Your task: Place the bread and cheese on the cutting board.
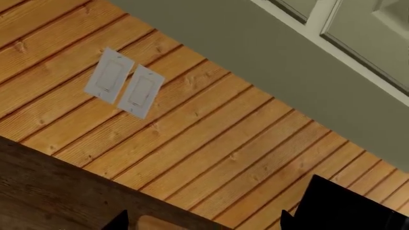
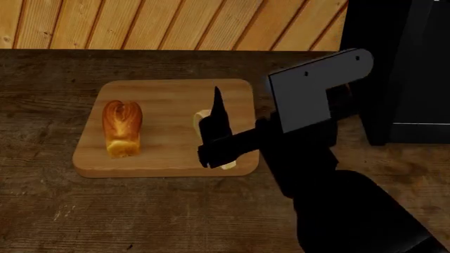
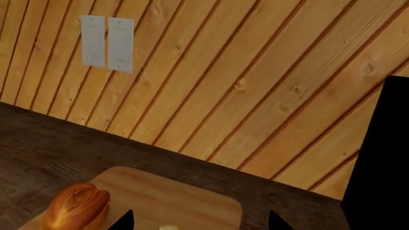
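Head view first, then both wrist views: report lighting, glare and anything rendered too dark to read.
Head view: bread shows glossy highlights; the right arm and right gripper render as flat black, hiding most of the cheese. Right wrist view: sharp, evenly lit wall panels. Left wrist view: sharp, with no glare.

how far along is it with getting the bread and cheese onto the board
Done: the small golden-orange glossy loaf already stands on the light tan wooden cutting board, on its left half. In hand: the right gripper is at the pale yellow cheese wedge, which sits over the board's right part; whether the jaws grip it is hidden. Left: let go, if needed, and pull the arm away. The left gripper isn't visible in the head view.
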### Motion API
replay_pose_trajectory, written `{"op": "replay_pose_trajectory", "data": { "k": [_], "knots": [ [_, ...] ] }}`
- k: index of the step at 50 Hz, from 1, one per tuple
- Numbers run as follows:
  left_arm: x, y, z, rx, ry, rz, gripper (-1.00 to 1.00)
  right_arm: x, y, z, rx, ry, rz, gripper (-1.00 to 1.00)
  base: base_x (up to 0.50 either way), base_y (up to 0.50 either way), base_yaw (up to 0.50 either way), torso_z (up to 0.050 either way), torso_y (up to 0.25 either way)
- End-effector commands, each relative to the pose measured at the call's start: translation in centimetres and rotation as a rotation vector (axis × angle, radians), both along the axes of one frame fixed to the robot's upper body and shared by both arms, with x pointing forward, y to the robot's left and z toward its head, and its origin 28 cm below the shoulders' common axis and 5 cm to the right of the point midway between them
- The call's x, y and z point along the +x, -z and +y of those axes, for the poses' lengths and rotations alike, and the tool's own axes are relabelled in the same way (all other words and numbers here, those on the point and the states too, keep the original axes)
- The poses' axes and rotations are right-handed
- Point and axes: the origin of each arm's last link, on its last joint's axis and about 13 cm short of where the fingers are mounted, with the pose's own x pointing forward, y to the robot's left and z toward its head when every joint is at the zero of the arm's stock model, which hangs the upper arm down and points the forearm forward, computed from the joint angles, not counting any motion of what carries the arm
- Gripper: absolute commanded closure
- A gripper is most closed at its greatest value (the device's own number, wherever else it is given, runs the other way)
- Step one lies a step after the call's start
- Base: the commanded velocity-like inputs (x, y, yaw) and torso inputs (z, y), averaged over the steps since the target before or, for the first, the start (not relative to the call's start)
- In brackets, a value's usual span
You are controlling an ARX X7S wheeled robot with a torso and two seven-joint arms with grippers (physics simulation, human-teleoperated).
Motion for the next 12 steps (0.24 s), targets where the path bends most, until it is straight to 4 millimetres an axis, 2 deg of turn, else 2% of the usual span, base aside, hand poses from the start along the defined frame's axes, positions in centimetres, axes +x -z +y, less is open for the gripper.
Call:
{"op": "replay_pose_trajectory", "data": {
  "k": [1,12],
  "knots": [
    [-0.3,0.5,-0.2,-0.006,-0.003,-0.010,-1.00,-2.1,0.0,0.2,0.025,0.036,-0.103,-1.00,0.00,0.00,0.00,0.000,0.000],
    [-0.9,0.9,-0.7,-0.002,0.015,0.001,-1.00,-3.9,-1.1,0.5,0.006,0.044,-0.163,-1.00,0.00,0.00,0.00,0.000,0.000]
  ]
}}
